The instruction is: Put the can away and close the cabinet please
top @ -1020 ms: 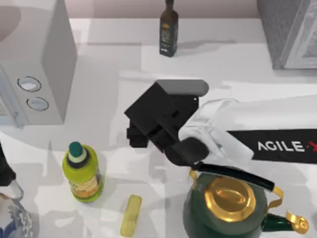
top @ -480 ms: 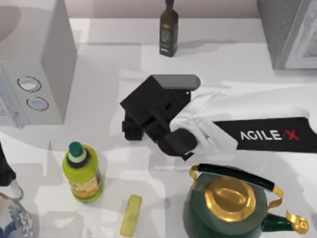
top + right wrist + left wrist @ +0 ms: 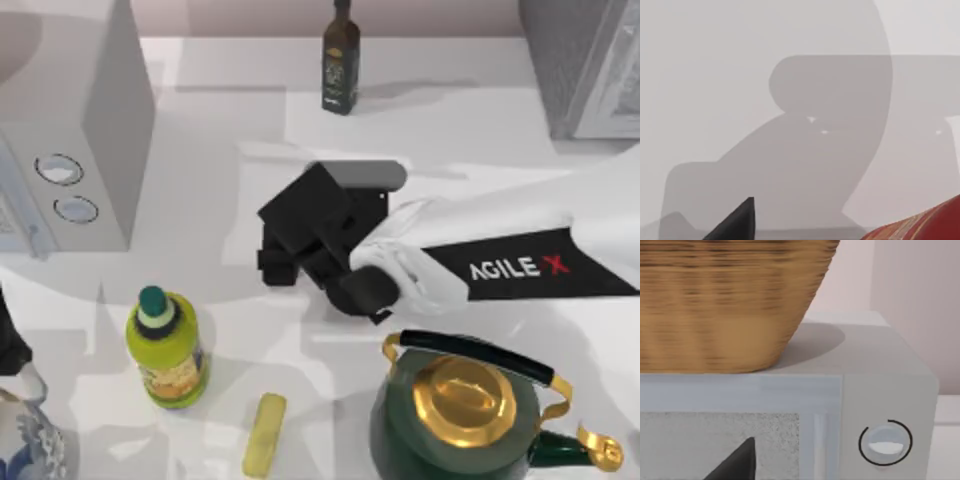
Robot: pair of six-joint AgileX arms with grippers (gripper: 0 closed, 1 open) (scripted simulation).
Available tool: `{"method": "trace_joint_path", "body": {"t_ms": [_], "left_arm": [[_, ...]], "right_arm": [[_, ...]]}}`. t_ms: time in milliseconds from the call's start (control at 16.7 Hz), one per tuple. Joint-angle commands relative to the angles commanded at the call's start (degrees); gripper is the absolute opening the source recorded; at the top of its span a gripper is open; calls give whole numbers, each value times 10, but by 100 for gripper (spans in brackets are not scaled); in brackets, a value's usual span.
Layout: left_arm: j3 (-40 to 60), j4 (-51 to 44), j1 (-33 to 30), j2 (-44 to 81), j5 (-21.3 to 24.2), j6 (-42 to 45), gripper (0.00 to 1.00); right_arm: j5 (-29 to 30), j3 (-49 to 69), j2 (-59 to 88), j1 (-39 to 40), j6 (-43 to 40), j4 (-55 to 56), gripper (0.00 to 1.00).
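While the right gripper point(image 3: 275, 265) is hanging over the middle of the white table point(image 3: 220, 170), its finger spread impossible to tell, the red can point(image 3: 927, 225) is lying against it in the right wrist view, and the grey speckled cabinet point(image 3: 585, 65) is standing at the far right corner.

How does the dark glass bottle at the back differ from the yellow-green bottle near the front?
The dark bottle is slim, brown-black, with a dark cap, and stands far back. The yellow-green bottle is stouter, bright, teal-capped, and stands near the front left. Both stand upright on the table, each with a label.
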Motion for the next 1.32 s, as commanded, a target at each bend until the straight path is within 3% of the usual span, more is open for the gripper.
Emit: {"method": "trace_joint_path", "body": {"t_ms": [240, 1020, 1320], "left_arm": [[0, 0, 0, 0, 0, 0, 100], [0, 0, 0, 0, 0, 0, 100], [0, 0, 0, 0, 0, 0, 100]], "right_arm": [[0, -3, -2, 0, 0, 1, 100], [0, -3, -2, 0, 0, 1, 2], [0, -3, -2, 0, 0, 1, 0]]}}
